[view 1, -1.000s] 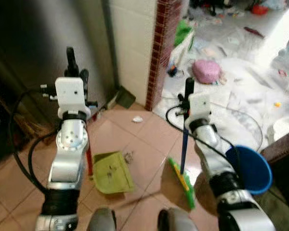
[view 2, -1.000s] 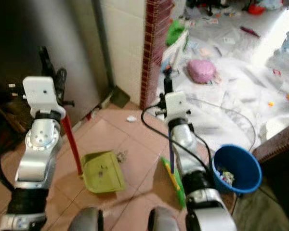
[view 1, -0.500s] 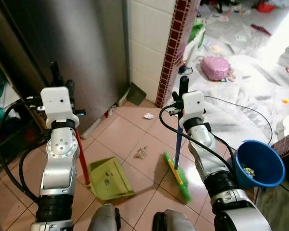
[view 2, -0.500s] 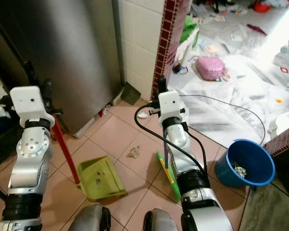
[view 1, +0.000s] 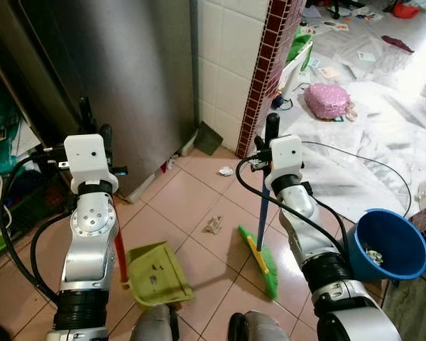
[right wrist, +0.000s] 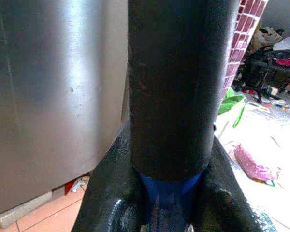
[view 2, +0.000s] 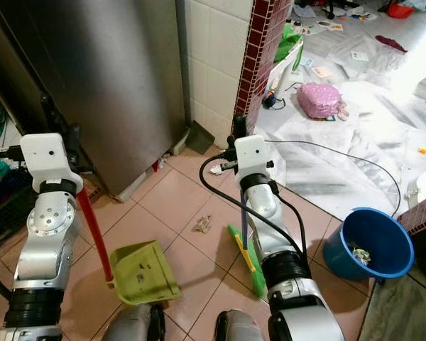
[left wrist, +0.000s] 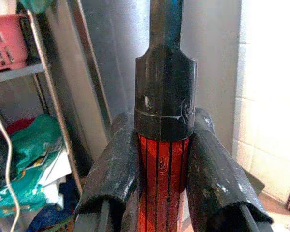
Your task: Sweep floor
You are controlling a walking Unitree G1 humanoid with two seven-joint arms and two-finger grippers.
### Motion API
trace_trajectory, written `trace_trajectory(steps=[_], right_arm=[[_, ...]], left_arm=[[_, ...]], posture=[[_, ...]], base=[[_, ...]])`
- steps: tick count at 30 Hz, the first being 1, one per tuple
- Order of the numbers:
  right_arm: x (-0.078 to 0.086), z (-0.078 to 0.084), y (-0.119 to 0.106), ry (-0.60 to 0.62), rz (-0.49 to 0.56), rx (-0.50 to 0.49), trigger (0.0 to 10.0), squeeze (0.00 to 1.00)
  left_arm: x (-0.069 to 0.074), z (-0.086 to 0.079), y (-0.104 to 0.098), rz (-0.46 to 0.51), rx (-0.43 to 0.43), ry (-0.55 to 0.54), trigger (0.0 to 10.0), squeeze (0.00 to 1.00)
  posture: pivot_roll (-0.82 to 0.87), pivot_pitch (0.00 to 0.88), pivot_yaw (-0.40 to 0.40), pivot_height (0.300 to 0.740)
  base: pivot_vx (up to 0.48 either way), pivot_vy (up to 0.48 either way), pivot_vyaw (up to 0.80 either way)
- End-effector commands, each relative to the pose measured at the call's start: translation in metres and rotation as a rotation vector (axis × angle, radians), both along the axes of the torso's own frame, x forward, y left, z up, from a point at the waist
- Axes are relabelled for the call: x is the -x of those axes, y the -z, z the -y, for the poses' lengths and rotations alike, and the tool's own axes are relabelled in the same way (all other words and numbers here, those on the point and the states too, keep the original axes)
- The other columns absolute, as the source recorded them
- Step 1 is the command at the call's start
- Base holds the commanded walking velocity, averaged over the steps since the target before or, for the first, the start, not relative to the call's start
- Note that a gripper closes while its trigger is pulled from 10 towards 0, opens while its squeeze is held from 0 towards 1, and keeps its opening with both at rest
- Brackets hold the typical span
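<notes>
The right gripper (right wrist: 166, 193) pinches the broom (view 1: 259, 252) handle; the left gripper (left wrist: 166, 169) clamps the dustpan (view 1: 155, 271) stem. A light paper scrap (view 1: 213, 225) lies between them; the stiff broom is best held high.

- Floor (view 1: 188, 202): pinkish tiles laid near.
- Steel cabinet front (view 1: 121, 78): set far left.
- White tiled wall (view 1: 227, 57), edged with a dark red tile column (view 1: 264, 67).
- Littered pale floor (view 1: 369, 121): brightly lit, far right.
</notes>
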State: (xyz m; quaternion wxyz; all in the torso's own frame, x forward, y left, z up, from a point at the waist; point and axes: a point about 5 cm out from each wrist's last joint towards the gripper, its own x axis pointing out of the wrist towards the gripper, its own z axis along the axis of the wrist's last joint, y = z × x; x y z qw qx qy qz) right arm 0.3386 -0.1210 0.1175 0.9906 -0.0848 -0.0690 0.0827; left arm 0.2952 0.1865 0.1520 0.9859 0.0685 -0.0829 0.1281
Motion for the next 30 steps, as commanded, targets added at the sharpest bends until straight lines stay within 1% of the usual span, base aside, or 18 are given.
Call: trace_trajectory(steps=[1,21,27,30], right_arm=[[-0.0018,0.0006,-0.0092,0.001,0.043,-0.006,10.0,0.00],[-0.0017,0.0003,-0.0085,0.001,0.041,-0.001,10.0,0.00],[-0.0018,0.0004,-0.0086,0.003,0.046,0.014,10.0,0.00],[-0.0021,-0.0003,-0.0090,0.000,0.047,0.014,10.0,0.00]], left_arm=[[-0.0012,0.0012,-0.0097,0.047,-0.021,0.014,10.0,0.00],[-0.0017,0.0030,-0.0064,0.048,-0.027,0.029,10.0,0.00],[-0.0025,0.0045,-0.0067,0.048,-0.025,0.030,10.0,0.00],[-0.0033,0.0049,-0.0071,0.049,-0.024,0.031,10.0,0.00]], posture=[[-0.01,0.099,-0.027,0.740],[-0.01,0.098,-0.026,0.740],[-0.01,0.098,-0.025,0.740],[-0.01,0.094,-0.026,0.740]], base=[[0.274,0.000,0.00],[0.321,0.000,0.00],[0.342,0.000,0.00],[0.344,0.000,0.40]])
